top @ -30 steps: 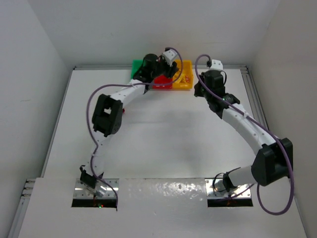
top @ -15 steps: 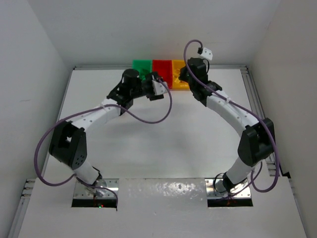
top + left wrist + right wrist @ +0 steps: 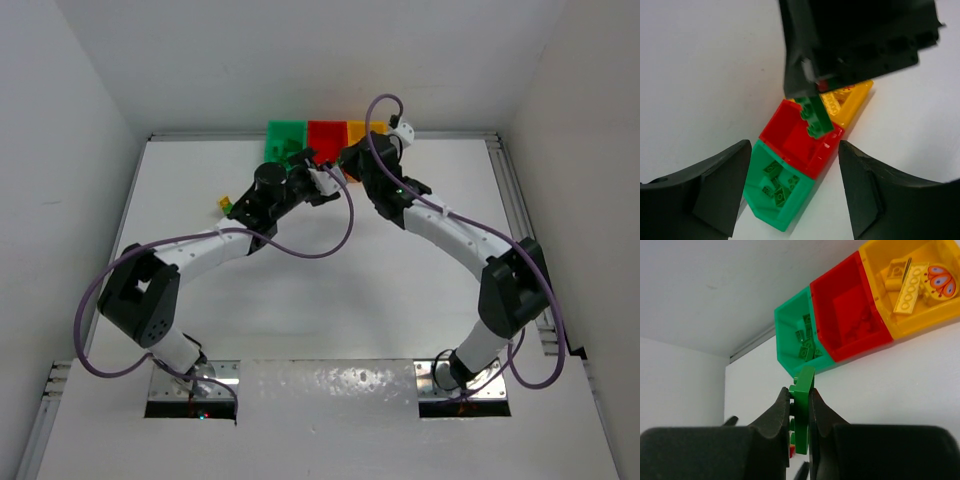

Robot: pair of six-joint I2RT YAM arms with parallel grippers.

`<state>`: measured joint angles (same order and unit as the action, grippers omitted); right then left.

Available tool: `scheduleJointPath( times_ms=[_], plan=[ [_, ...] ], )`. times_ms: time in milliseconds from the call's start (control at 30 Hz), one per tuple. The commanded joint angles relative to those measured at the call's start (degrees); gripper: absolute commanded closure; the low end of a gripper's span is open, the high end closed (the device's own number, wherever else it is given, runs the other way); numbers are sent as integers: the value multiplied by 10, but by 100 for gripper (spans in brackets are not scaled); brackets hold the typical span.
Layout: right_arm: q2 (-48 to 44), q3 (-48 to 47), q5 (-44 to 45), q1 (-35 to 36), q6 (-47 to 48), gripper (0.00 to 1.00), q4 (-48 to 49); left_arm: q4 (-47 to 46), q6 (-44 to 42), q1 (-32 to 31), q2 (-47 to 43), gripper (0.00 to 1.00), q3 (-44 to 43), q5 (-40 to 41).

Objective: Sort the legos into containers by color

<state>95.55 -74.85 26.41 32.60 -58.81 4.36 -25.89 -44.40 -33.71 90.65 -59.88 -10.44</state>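
Note:
Three containers stand in a row at the table's far edge: green bin (image 3: 286,133), red bin (image 3: 325,132) and yellow bin (image 3: 358,130), the last partly hidden by the right arm. My right gripper (image 3: 800,400) is shut on a long green lego (image 3: 803,390), held upright short of the green bin (image 3: 800,340). In the left wrist view that lego (image 3: 815,117) hangs over the red bin (image 3: 790,135). My left gripper (image 3: 795,195) stands open and empty just in front of the green bin (image 3: 782,192), which holds several green legos.
The yellow bin (image 3: 910,285) holds yellow legos and a round printed piece. Small loose legos (image 3: 226,206) lie on the table left of the left arm. The two grippers are close together in front of the bins, with the back wall right behind them.
My left gripper pulled back from the red bin toward the near left and opened. My right gripper swung left from the yellow bin toward the red and green bins, still holding the green lego.

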Motion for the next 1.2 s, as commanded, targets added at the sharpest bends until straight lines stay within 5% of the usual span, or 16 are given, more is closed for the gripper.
scheduleJointPath(
  times_ms=[0, 233, 667, 833, 1000, 1167],
  plan=[
    [-16, 9, -18, 8, -47, 100, 26, -72, 27, 1, 1, 32, 6, 29],
    [-13, 16, -23, 13, -60, 100, 29, -62, 31, -4, 21, 44, -4, 2],
    [-25, 27, -28, 13, -68, 100, 46, -37, 38, -5, 49, 46, -29, 10],
    [-25, 33, -33, 14, -78, 100, 45, -69, 44, -4, 57, 57, -35, 22],
    [-20, 36, -47, 14, -83, 100, 45, -95, 62, -4, 65, 97, -42, 23],
    [-21, 41, -48, 14, -80, 100, 47, -94, 55, -4, 66, 100, -42, 18]
  ],
)
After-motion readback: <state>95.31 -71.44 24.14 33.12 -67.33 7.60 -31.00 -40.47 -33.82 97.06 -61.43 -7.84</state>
